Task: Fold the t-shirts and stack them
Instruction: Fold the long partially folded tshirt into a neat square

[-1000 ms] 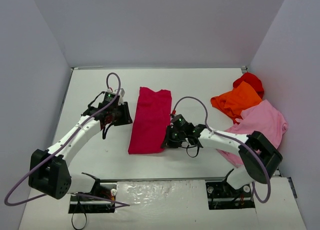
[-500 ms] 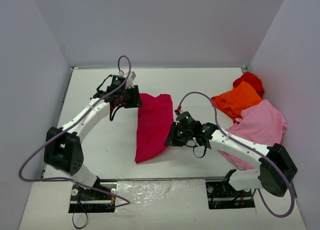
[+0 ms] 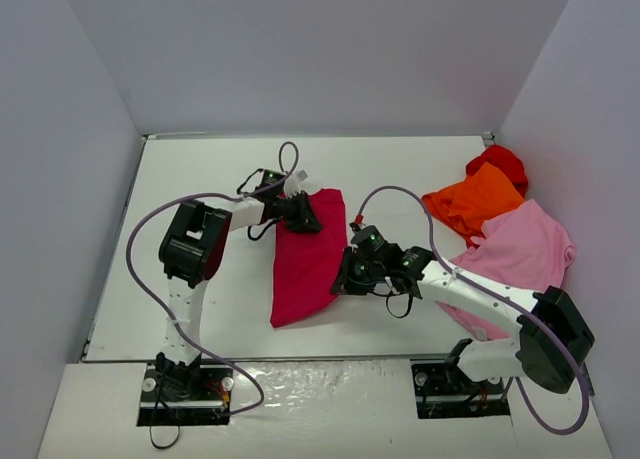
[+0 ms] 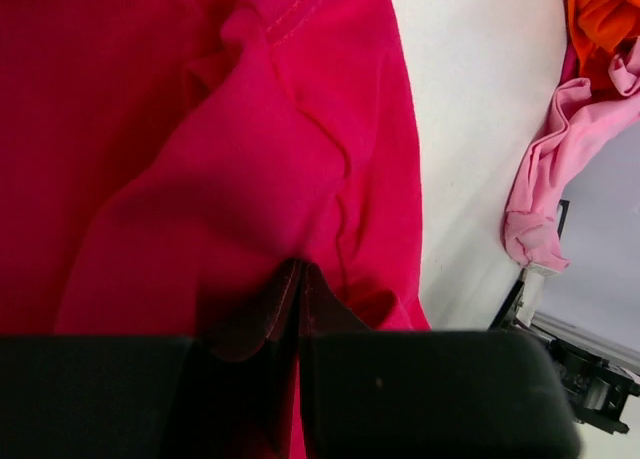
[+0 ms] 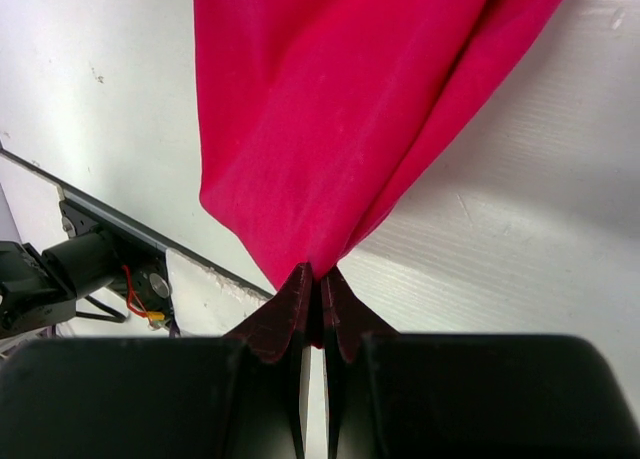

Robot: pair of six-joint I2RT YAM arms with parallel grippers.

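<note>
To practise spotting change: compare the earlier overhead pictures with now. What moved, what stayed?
The left gripper swung from beside the crimson shirt to its far-left corner, pinched it and drew it rightward. The right gripper stays shut on the right edge. The orange shirt, pink shirt and red shirt lie unmoved.

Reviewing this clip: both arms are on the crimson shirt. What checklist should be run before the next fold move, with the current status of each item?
1. Left gripper shut on the crimson shirt: ok, cloth is pinched between its fingers.
2. Right gripper shut on the same shirt: ok.
3. Shirt lying flat: not ok, it is creased near the left grip and narrows to a point at the near end.
4. Orange shirt, pink shirt and red shirt apart from it: ok.
5. Number of layers in each pinch: cannot tell.
</note>
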